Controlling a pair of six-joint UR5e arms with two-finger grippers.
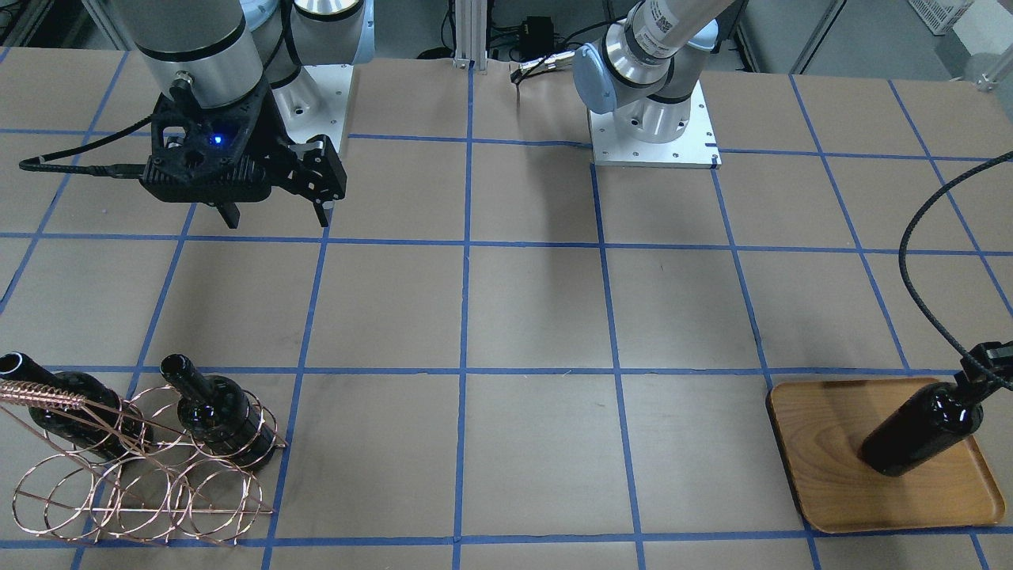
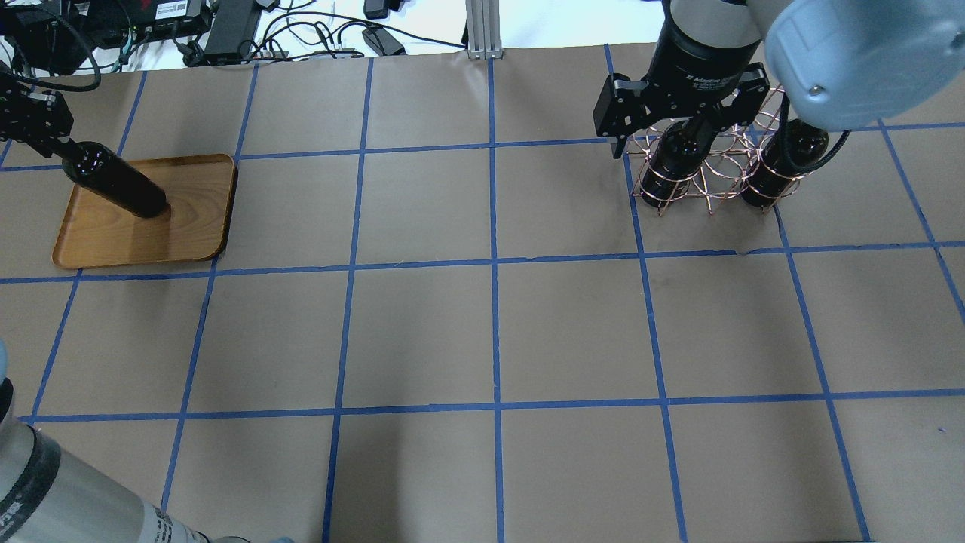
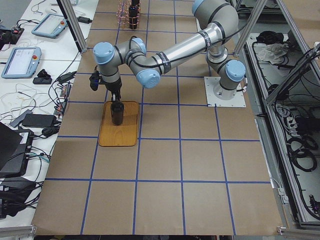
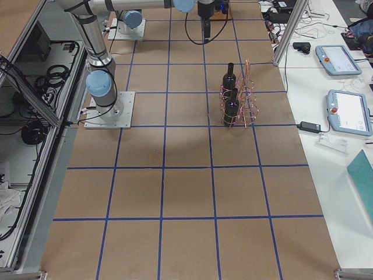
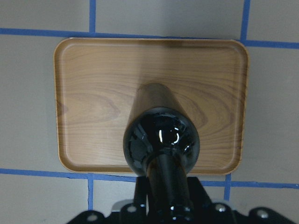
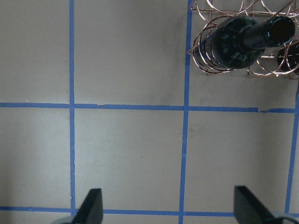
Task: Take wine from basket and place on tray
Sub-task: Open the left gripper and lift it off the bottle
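One wine bottle (image 2: 121, 188) stands on the wooden tray (image 2: 196, 226) at the table's left end. My left gripper (image 2: 45, 136) is shut on its neck; in the left wrist view the bottle (image 5: 161, 140) hangs straight below the gripper over the tray (image 5: 93, 93). The copper wire basket (image 1: 142, 491) stands at the right end with two more bottles (image 1: 218, 412) (image 1: 71, 396) upright in its loops. My right gripper (image 1: 275, 215) is open and empty, high above the table on the robot's side of the basket. Its wrist view shows the basket (image 6: 205, 60) ahead.
Brown paper with a blue tape grid covers the table (image 2: 490, 324). The arms' base plates (image 1: 653, 146) sit at the robot's edge. A black cable (image 1: 918, 253) loops down to the left wrist. Tablets and cables lie on side benches (image 3: 20, 60).
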